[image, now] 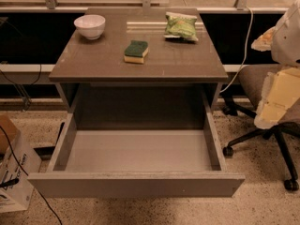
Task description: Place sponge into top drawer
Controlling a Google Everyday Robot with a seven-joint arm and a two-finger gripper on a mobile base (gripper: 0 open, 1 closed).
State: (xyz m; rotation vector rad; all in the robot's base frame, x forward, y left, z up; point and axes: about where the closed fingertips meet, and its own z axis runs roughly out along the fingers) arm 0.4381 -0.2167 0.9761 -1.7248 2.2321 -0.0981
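Note:
The sponge (pixel 136 51), dark green on top and yellow below, lies flat near the middle of the brown tabletop (pixel 93 64). The top drawer (pixel 136 184) is pulled wide open below the tabletop, and its grey inner floor (pixel 138 150) is bare. My gripper (pixel 272 108) hangs at the far right edge of the view, level with the drawer's back and well to the right of the table. It is far from the sponge and holds nothing that I can see.
A white bowl (pixel 90 26) stands at the tabletop's back left. A crinkly green snack bag (pixel 181 26) lies at the back right. An office chair (pixel 267 125) stands right of the drawer, behind my gripper. A cardboard box (pixel 11 172) sits on the floor at left.

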